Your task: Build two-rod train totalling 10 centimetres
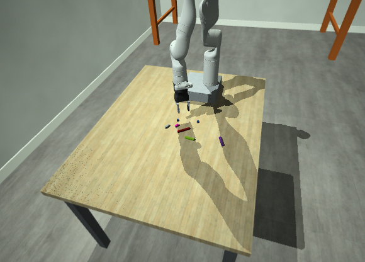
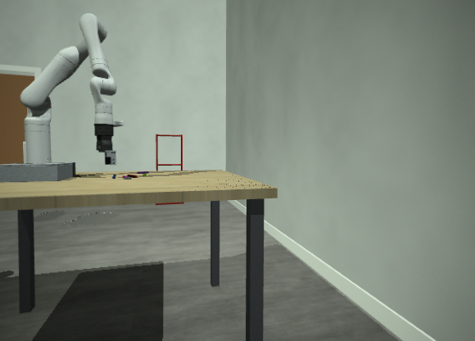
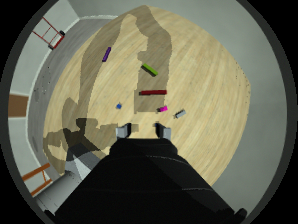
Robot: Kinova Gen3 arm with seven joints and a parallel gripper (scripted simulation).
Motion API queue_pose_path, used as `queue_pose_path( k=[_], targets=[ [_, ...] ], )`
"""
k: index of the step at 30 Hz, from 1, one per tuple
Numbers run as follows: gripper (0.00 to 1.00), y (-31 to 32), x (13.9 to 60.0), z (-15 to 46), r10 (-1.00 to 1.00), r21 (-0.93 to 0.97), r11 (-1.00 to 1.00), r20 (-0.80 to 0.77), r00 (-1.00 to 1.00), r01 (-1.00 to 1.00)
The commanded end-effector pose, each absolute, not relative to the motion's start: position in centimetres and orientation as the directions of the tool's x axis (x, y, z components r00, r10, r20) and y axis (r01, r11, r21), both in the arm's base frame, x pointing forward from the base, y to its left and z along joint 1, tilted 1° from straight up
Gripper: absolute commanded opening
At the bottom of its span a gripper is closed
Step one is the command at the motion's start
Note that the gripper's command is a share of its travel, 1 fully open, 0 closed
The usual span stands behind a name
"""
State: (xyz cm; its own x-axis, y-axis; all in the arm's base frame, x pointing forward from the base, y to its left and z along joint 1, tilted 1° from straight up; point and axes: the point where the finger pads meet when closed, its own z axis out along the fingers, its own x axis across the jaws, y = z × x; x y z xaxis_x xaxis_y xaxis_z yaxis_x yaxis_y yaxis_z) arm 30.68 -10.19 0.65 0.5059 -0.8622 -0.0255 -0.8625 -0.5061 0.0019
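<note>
My gripper (image 1: 183,111) (image 2: 110,163) (image 3: 143,128) is open and empty, above the table on the base side of the rods. The red rod (image 1: 184,130) (image 3: 153,92) lies flat. The grey rod (image 1: 167,126) (image 3: 180,114) lies apart from it, turned differently. The short magenta rod (image 1: 177,125) (image 3: 162,109) lies between them, close to the red rod. One blue rod (image 1: 177,119) lies nearer the gripper; I cannot make it out in the wrist view. Another blue rod (image 1: 197,121) (image 3: 119,106) lies apart. The lime rod (image 1: 190,138) (image 3: 149,69) lies beyond the red one.
The purple rod (image 1: 221,141) (image 3: 106,54) lies apart from the others, towards the table's right edge in the top view. The robot's grey base block (image 1: 199,96) (image 2: 37,173) stands behind the gripper on the table (image 1: 132,164). Arm shadows cross the red and lime rods.
</note>
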Motion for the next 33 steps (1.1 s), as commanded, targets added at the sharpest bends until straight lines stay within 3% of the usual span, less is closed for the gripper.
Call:
queue_pose_path(
  k=[1,23,33],
  targets=[
    [1.0,-8.4,31.8,0.6,-0.889,0.013,-0.458,-0.032,0.457,-0.889],
    [1.0,0.9,36.6,0.7,-0.999,0.018,-0.03,-0.02,0.03,-0.999],
    [1.0,2.9,37.2,0.9,-0.999,0.013,0.033,-0.02,-0.034,-0.999]
  ],
)
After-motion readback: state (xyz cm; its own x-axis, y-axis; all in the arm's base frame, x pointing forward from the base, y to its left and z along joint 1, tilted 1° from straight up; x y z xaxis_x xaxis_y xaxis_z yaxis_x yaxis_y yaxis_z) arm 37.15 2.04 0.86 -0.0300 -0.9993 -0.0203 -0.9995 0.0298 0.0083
